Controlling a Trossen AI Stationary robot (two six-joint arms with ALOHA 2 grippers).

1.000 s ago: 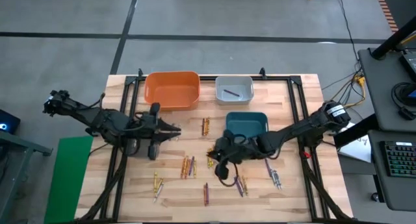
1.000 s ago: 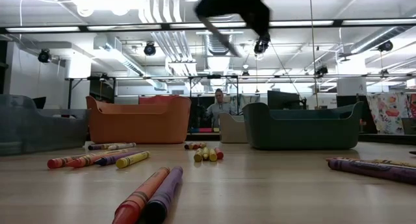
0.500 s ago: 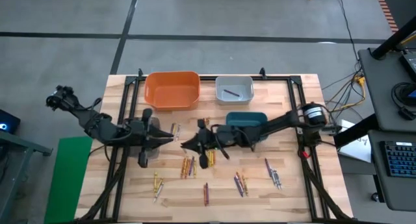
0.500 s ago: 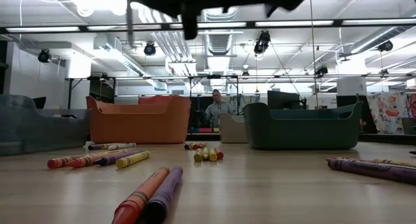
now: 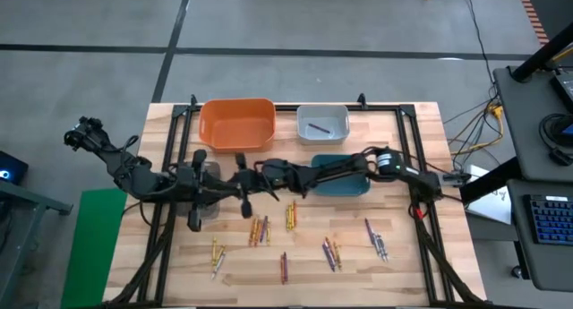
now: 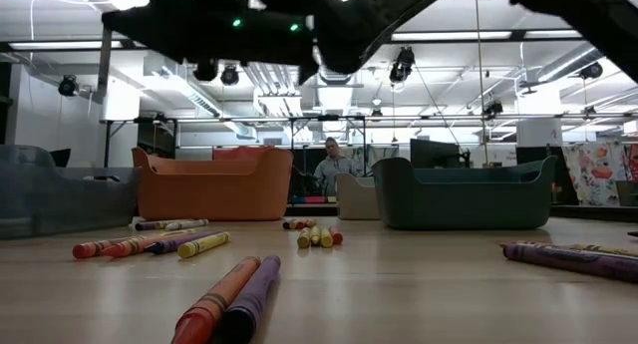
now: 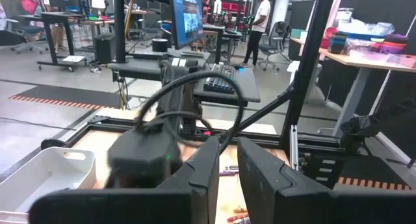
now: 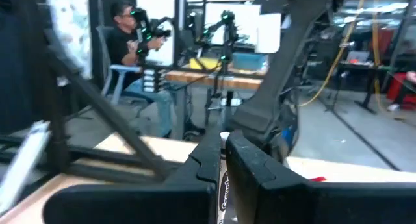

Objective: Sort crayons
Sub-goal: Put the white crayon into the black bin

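Several crayons lie loose on the wooden table: an orange and red group [image 5: 260, 228], yellow ones [image 5: 291, 218], purple ones [image 5: 331, 253] and more near the front [image 5: 284, 269]. They also show in the low view [image 6: 150, 246]. My right gripper [image 5: 242, 185] reaches far across toward the table's left side, above the table, and is shut on a pale crayon [image 8: 223, 182]. My left gripper [image 5: 215, 185] is just to its left. Its fingers [image 7: 227, 175] are shut with only a slit between them, and it holds nothing that shows. My right gripper pinches a pale crayon with dark print on its wrapper [image 8: 223, 185] between its two fingers [image 8: 201, 169]. The crayon is lifted clear of the table. The fingers hide most of it, so which part they hold cannot be told.
An orange bin [image 5: 237, 123] and a white bin [image 5: 336, 112] holding one purple crayon stand at the far edge. A teal bin [image 5: 345, 185] lies partly under my right arm. A grey bin [image 6: 50, 189] shows at the left in the low view. People are in the room behind.
My right gripper has risen from the crayons at the table's middle. It has swept toward the table's left edge and a little toward the far edge, and now stands beside my left gripper. My left gripper has drawn back a little toward the left edge.
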